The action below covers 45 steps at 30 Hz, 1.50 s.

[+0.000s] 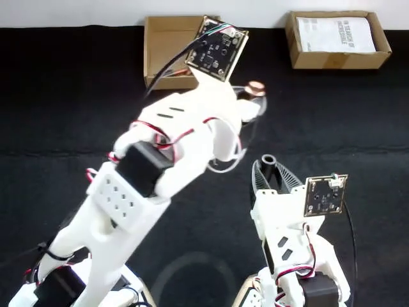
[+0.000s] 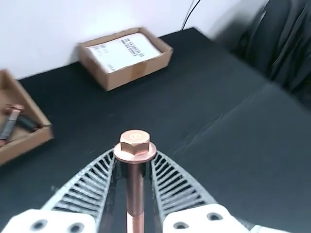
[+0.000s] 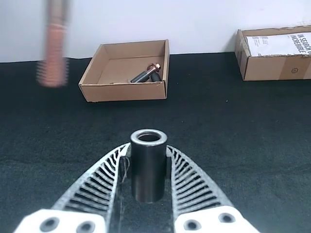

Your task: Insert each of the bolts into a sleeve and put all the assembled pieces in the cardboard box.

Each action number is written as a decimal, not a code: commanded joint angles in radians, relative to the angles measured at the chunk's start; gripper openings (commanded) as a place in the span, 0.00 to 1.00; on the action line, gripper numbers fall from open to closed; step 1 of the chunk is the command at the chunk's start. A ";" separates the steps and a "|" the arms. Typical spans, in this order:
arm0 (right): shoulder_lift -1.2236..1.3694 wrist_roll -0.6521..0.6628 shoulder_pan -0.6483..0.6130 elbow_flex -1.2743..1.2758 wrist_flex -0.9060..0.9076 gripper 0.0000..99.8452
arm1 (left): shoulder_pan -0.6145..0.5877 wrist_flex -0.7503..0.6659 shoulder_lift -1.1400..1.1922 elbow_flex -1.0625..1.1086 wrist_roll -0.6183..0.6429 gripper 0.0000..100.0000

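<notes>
I have the left gripper (image 2: 134, 162) closed tight on the one loose bolt (image 2: 134, 189), fingers pinching its shank just under the hex head. The right gripper (image 3: 148, 149) is closed tight around the one loose sleeve (image 3: 148, 170), holding it upright with the bore open on top. In the high view the sleeve sits near 3 o'clock and the bolt hangs off the table at its 12 o'clock, well apart. Both look like rigid, smooth metal, small but dense, so I judge either could pivot or slide in these soft ribbed fingers. I'd keep the hold on the bolt's shank and on the sleeve's mid-wall. The cardboard box (image 3: 124, 91) at 11 o'clock holds two assembled pieces (image 3: 147, 73). A second box (image 3: 272, 68) at 1 o'clock carries paper, making two boxes.
</notes>
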 commanded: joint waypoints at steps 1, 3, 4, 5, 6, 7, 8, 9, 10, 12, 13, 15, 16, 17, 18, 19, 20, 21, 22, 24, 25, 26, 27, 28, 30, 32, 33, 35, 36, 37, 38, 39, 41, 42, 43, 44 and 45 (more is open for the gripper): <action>-0.008 0.011 -0.007 -0.012 -0.024 0.01 | 0.051 -0.114 -0.027 0.048 0.069 0.01; -0.008 0.011 -0.007 -0.012 -0.024 0.01 | 0.076 -0.138 -0.027 0.077 0.068 0.01; -0.008 0.011 -0.007 -0.012 -0.024 0.01 | 0.087 -0.144 -0.027 0.090 0.068 0.01; -0.008 0.011 -0.007 -0.012 -0.024 0.01 | 0.094 -0.153 -0.027 0.102 0.068 0.01; -0.008 0.011 -0.007 -0.012 -0.024 0.01 | 0.101 -0.164 -0.027 0.116 0.068 0.01; -0.008 0.011 -0.007 -0.012 -0.024 0.01 | 0.101 -0.178 -0.025 0.130 0.068 0.01; -0.008 0.011 -0.007 -0.010 -0.024 0.01 | 0.102 -0.198 -0.022 0.147 0.068 0.01; -0.008 0.011 -0.007 -0.008 -0.024 0.01 | 0.105 -0.221 -0.021 0.163 0.068 0.01; -0.008 0.011 -0.007 -0.007 -0.024 0.01 | 0.108 -0.245 -0.019 0.183 0.068 0.01; -0.008 0.011 -0.007 -0.007 -0.024 0.01 | 0.111 -0.292 -0.019 0.228 0.068 0.01; -0.008 0.011 -0.007 -0.007 -0.024 0.01 | 0.111 -0.313 -0.019 0.248 0.068 0.01; -0.008 0.011 -0.007 -0.007 -0.024 0.01 | 0.110 -0.350 -0.019 0.282 0.068 0.01; -0.007 0.011 -0.007 -0.007 -0.024 0.01 | 0.107 -0.368 -0.019 0.294 0.068 0.01; -0.007 0.011 -0.007 -0.007 -0.024 0.01 | 0.105 -0.382 -0.019 0.302 0.066 0.01; -0.005 0.011 -0.007 -0.007 -0.024 0.01 | 0.104 -0.393 -0.019 0.306 0.064 0.01; -0.004 0.011 -0.007 -0.007 -0.024 0.01 | 0.104 -0.397 -0.019 0.306 0.063 0.01; -0.002 0.011 -0.007 -0.007 -0.024 0.01 | 0.105 -0.399 -0.019 0.306 0.063 0.01; -0.002 0.011 -0.007 -0.005 -0.024 0.01 | 0.108 -0.399 -0.019 0.306 0.063 0.01; -0.002 0.011 -0.007 -0.005 -0.024 0.01 | 0.110 -0.397 -0.019 0.306 0.063 0.01; -0.002 0.011 -0.007 -0.004 -0.024 0.01 | 0.111 -0.393 -0.019 0.306 0.066 0.01; -0.002 0.011 -0.007 -0.004 -0.024 0.01 | 0.111 -0.393 -0.019 0.308 0.066 0.01; -0.002 0.011 -0.007 -0.004 -0.024 0.01 | 0.111 -0.390 -0.024 0.309 0.066 0.01; -0.002 0.011 -0.005 -0.004 -0.024 0.01 | 0.111 -0.373 -0.028 0.312 0.066 0.01; -0.002 0.011 -0.005 -0.004 -0.024 0.01 | 0.111 -0.345 -0.030 0.311 0.066 0.01; -0.002 0.011 -0.005 -0.002 -0.024 0.01 | 0.111 -0.282 -0.047 0.314 0.068 0.01; -0.002 0.011 -0.005 -0.002 -0.024 0.01 | 0.122 -0.216 -0.082 0.338 0.069 0.01; -0.002 0.011 -0.005 -0.002 -0.024 0.01 | 0.142 -0.192 -0.101 0.361 0.069 0.01; -0.002 0.011 -0.005 -0.002 -0.024 0.01 | 0.171 -0.152 -0.147 0.414 0.069 0.01; -0.002 0.011 -0.005 -0.002 -0.024 0.01 | 0.185 -0.140 -0.174 0.449 0.069 0.01; -0.002 0.011 -0.005 -0.002 -0.024 0.01 | 0.202 -0.133 -0.202 0.487 0.069 0.01; -0.002 0.011 -0.005 -0.002 -0.024 0.01 | 0.214 -0.133 -0.229 0.527 0.068 0.01; -0.002 0.011 -0.005 -0.002 -0.024 0.01 | 0.226 -0.133 -0.257 0.564 0.063 0.01; -0.002 0.011 -0.005 -0.002 -0.024 0.01 | 0.240 -0.132 -0.303 0.627 0.061 0.01; -0.002 0.011 -0.005 -0.004 -0.024 0.01 | 0.242 -0.132 -0.321 0.654 0.061 0.01; -0.002 0.011 -0.005 -0.005 -0.024 0.01 | 0.242 -0.130 -0.334 0.674 0.061 0.02; -0.002 0.011 -0.005 -0.008 -0.024 0.01 | 0.239 -0.129 -0.340 0.693 0.061 0.05; -0.001 0.011 -0.005 -0.010 -0.024 0.01 | 0.236 -0.129 -0.346 0.707 0.061 0.09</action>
